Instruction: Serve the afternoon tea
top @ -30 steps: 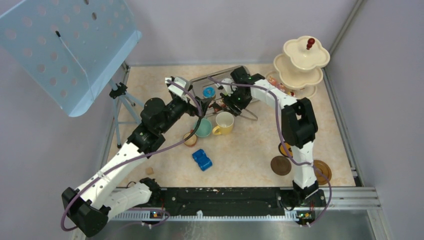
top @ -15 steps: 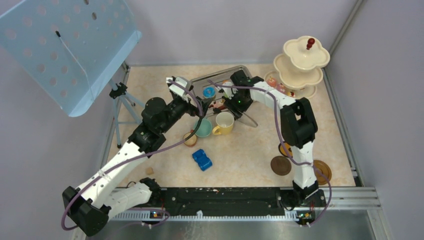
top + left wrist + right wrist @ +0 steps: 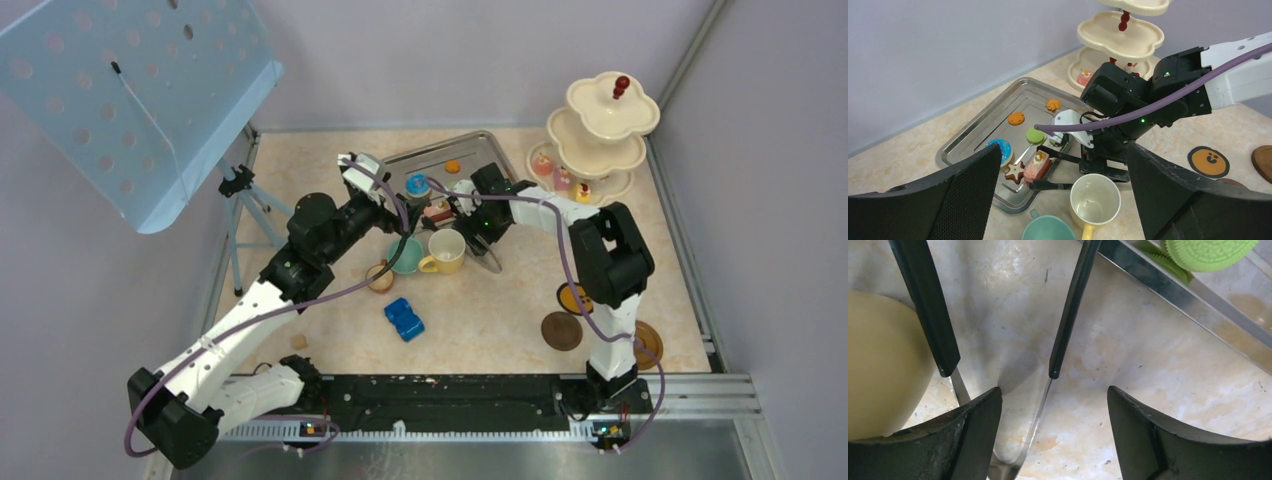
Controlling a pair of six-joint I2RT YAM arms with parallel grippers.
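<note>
In the left wrist view a pink toy cake [image 3: 1037, 166] sits at the tray [image 3: 979, 134] edge between the black tips of the tongs [image 3: 1053, 186]. A star cookie [image 3: 1014, 171], a blue doughnut [image 3: 1000, 149], a green macaron [image 3: 1035, 135] and two orange cookies lie on the tray. The yellow mug [image 3: 447, 248], the teal cup [image 3: 406, 256] and the small brown cup [image 3: 380, 277] stand near the tray. My left gripper [image 3: 1063, 200] hangs open above the cups. My right gripper [image 3: 1053, 440] is open low over the tongs' handle [image 3: 1070, 310], beside the mug [image 3: 878, 365]. The cream stand [image 3: 600, 125] holds cakes on its bottom tier.
A blue toy car [image 3: 404, 320] lies in front of the cups. Brown coasters [image 3: 561, 330] lie by the right arm's base. A light-blue perforated board on a tripod [image 3: 245, 190] stands at the far left. Walls close the table's back and right.
My right gripper has drawn back from over the tray toward the mug's right side, and the tongs came with it. More of the tray shows. My left arm has barely moved.
</note>
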